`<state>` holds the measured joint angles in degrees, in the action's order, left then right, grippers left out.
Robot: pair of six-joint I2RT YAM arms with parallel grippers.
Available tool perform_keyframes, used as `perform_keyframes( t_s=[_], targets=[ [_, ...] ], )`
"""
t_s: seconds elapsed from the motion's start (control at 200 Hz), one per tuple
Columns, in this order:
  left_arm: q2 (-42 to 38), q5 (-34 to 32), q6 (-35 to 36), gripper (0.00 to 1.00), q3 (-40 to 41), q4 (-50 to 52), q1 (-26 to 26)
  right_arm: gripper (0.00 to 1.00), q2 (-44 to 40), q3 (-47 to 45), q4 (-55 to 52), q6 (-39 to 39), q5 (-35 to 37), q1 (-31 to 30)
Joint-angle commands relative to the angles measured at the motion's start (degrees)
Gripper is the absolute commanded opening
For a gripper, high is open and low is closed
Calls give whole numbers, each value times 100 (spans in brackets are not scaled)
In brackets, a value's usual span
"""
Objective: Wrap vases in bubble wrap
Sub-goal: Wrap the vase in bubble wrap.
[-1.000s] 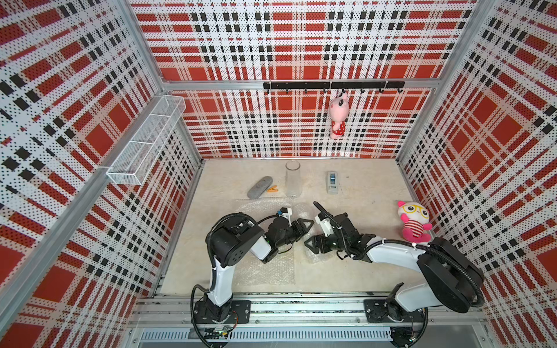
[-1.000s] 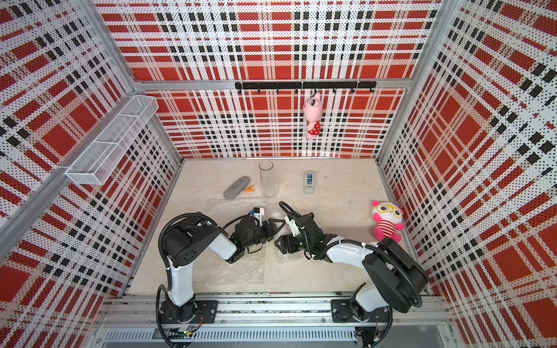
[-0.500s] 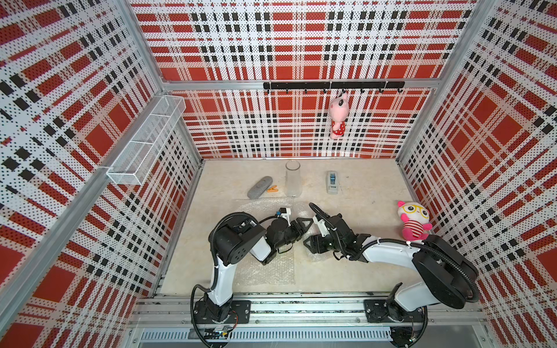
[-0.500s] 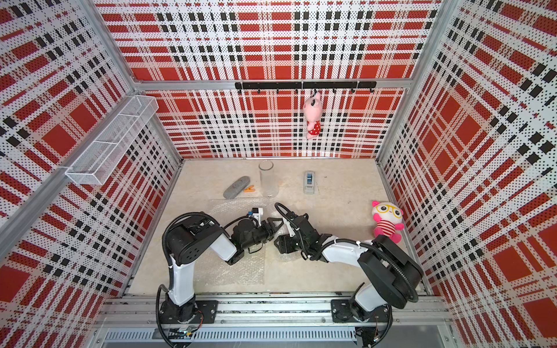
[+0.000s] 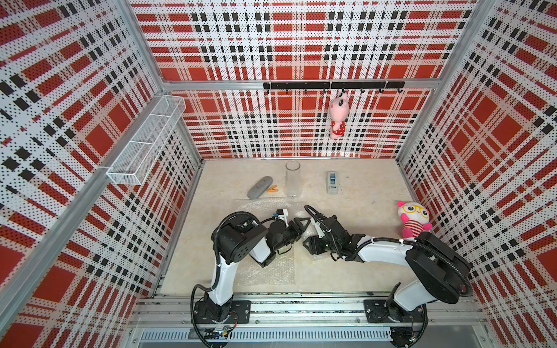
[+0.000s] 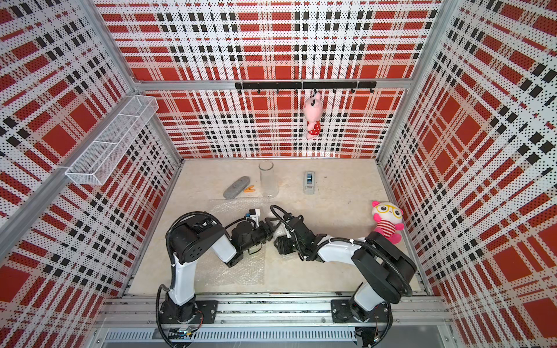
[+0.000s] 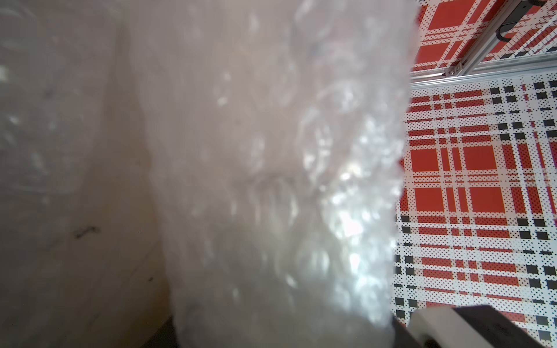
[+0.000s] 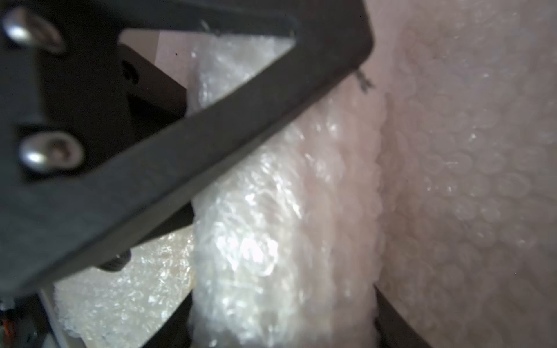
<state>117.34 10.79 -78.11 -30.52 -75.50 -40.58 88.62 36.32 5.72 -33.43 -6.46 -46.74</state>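
Observation:
A clear glass vase (image 5: 293, 179) (image 6: 268, 178) stands upright at the back of the table, apart from both arms. In front of it the two grippers meet over a bubble wrap sheet (image 5: 269, 269) (image 6: 238, 271) lying flat. Between them is a roll of bubble wrap (image 7: 271, 180) (image 8: 286, 226) with a pale shape inside (image 6: 280, 230); what it holds is hidden. My left gripper (image 7: 280, 337) (image 5: 301, 229) is shut on this roll. My right gripper (image 8: 283, 325) (image 5: 311, 238) grips it too, a dark finger against each side. The left gripper's triangular finger (image 8: 211, 120) crosses the right wrist view.
A grey oval case (image 5: 259, 187) and an orange clip (image 5: 272, 189) lie left of the glass vase, a grey tape dispenser (image 5: 332, 182) to its right. A pink plush toy (image 5: 411, 221) sits by the right wall. Another plush (image 5: 338, 116) hangs from the back rail.
My right gripper has moved left toward the left gripper and its jaws have narrowed onto the wrapped roll. The left arm has shifted only slightly.

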Motion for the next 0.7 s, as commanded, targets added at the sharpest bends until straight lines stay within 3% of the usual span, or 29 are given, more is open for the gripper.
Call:
perform_keyframes(
  t_s=[0.0,0.095,0.205,0.271,0.466,0.697],
  targets=[
    [-94,-27,-144,29,-87,-594,-57,48,-33,165,50,477,-232,-213],
    [-189,-43,-88,50,-30,-494,-8,42,-156,204,-159,610,-19,-202],
    [-410,-18,-21,87,150,-325,122,36,-321,286,-543,877,294,-165],
    [-623,19,51,99,308,-165,243,34,-409,321,-757,1037,485,-104],
    [-1229,292,326,99,689,390,498,33,-530,435,-1158,1183,747,121],
    [-1264,391,387,97,761,540,297,33,-421,596,-1259,594,1144,178]
  ],
)
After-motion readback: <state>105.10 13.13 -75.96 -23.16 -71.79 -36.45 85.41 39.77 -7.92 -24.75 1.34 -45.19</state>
